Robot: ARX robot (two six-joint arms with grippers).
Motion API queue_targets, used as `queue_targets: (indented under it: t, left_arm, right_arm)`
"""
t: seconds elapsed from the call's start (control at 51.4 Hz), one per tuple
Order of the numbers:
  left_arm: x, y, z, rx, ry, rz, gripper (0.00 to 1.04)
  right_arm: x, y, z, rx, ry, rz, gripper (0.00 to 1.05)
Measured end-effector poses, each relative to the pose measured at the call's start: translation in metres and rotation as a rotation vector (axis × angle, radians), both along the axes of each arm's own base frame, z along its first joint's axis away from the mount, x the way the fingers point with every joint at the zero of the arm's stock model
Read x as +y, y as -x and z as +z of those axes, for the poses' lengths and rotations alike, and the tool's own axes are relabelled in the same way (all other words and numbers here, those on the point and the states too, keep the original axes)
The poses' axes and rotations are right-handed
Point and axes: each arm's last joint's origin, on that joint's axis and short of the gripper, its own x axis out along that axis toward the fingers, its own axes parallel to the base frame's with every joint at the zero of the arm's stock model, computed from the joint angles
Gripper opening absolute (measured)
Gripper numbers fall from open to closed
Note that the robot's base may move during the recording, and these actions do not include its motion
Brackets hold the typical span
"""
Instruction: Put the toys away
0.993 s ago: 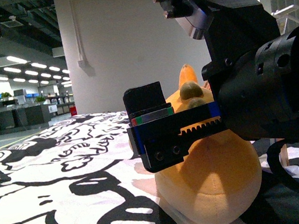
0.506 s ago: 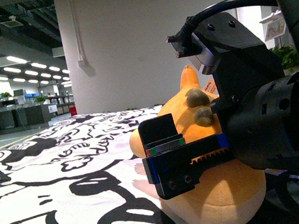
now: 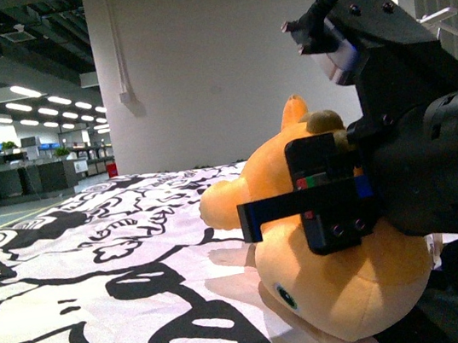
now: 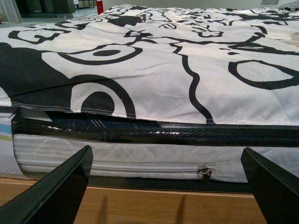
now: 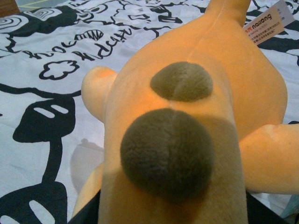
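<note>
The orange-yellow plush toy [image 3: 348,279] lies on the black-and-white patterned bed cover [image 3: 81,280] at the right of the front view. My right gripper [image 3: 330,199] is shut on the plush toy, its black jaw pressed against the toy's upper side. In the right wrist view the plush toy [image 5: 187,116] fills the frame, showing two dark brown round spots and a paper tag [image 5: 266,23]. My left gripper [image 4: 170,186] is open and empty, low beside the mattress edge [image 4: 140,156], in front of the wooden bed frame.
The bed cover [image 4: 154,60] drapes over the mattress side, which has a zipper [image 4: 202,172]. A white wall [image 3: 189,74] stands behind the bed, with an open office hall [image 3: 29,158] at the far left.
The right gripper has shifted right and rotated with the plush toy in it. The toy has turned, so its head and arm now point left.
</note>
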Motion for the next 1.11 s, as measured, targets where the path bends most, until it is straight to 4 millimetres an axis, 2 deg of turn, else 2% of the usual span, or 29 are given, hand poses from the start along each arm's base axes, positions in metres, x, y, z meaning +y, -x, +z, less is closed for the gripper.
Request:
queue_targets:
  t: [0.117, 0.234, 0.448, 0.525, 0.584, 0.642, 0.817, 0.954, 1.109]
  left_arm:
    - [0.000, 0.000, 0.000, 0.000, 0.000, 0.000, 0.98]
    - [0.000, 0.000, 0.000, 0.000, 0.000, 0.000, 0.98]
    - [0.000, 0.000, 0.000, 0.000, 0.000, 0.000, 0.98]
    - [0.000, 0.000, 0.000, 0.000, 0.000, 0.000, 0.98]
    - [0.000, 0.000, 0.000, 0.000, 0.000, 0.000, 0.98]
    - [0.000, 0.000, 0.000, 0.000, 0.000, 0.000, 0.98]
    - [0.000, 0.000, 0.000, 0.000, 0.000, 0.000, 0.98]
    - [0.000, 0.000, 0.000, 0.000, 0.000, 0.000, 0.98]
    - [0.000, 0.000, 0.000, 0.000, 0.000, 0.000, 0.98]
  right_arm:
    - [-0.007, 0.004, 0.011, -0.031, -0.028, 0.008, 0.19]
    - [-0.019, 0.012, 0.027, -0.075, -0.057, 0.019, 0.11]
    - [-0.053, 0.033, 0.060, -0.173, -0.105, 0.024, 0.08]
    - [-0.079, 0.052, 0.073, -0.224, -0.127, 0.039, 0.08]
    - [-0.094, 0.065, 0.075, -0.245, -0.135, 0.058, 0.08]
    - [-0.111, 0.079, 0.073, -0.268, -0.133, 0.060, 0.08]
    - [-0.151, 0.120, 0.035, -0.267, -0.119, 0.066, 0.08]
    - [-0.163, 0.146, 0.002, -0.260, -0.127, 0.009, 0.08]
    - [-0.163, 0.167, -0.030, -0.272, -0.139, -0.046, 0.08]
